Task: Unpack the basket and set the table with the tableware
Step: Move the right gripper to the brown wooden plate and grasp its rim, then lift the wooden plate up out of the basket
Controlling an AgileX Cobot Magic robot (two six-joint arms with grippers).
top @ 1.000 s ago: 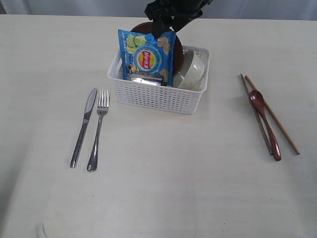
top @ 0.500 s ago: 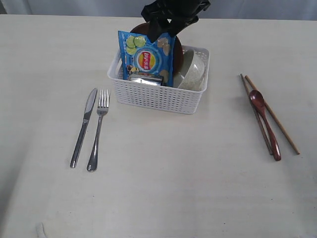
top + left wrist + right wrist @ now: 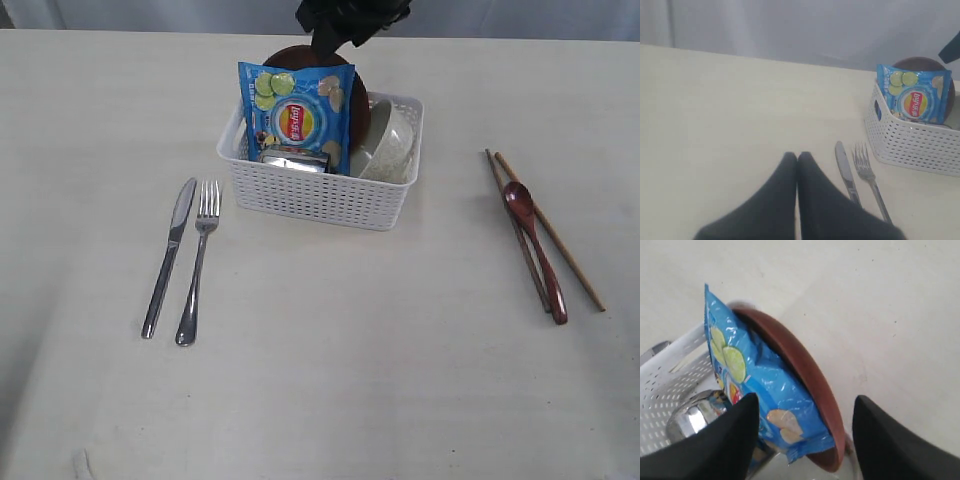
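The white basket (image 3: pixel 320 195) stands mid-table and holds the brown plate (image 3: pixel 360 105) on edge, a pale bowl (image 3: pixel 392 145), a steel cup (image 3: pixel 295 160) and a blue chips bag (image 3: pixel 297 112). To its left, the knife (image 3: pixel 170 250) and fork (image 3: pixel 198 262) lie on the table (image 3: pixel 330 350). The wooden spoon (image 3: pixel 535 250) and chopsticks (image 3: pixel 565 250) lie to the right. My right gripper (image 3: pixel 350 15) (image 3: pixel 805 399) is half open and closing at the plate's top rim. My left gripper (image 3: pixel 797 156) is shut and empty, well away from the knife (image 3: pixel 846 172).
The chips bag leans against the plate's front and covers most of it. The cup (image 3: pixel 695 415) sits low in the basket (image 3: pixel 670 365) beside the bag. A grey curtain backs the table's far edge.
My right gripper has barely moved, staying at the plate's top rim, and is now closing. Nothing in the basket has moved.
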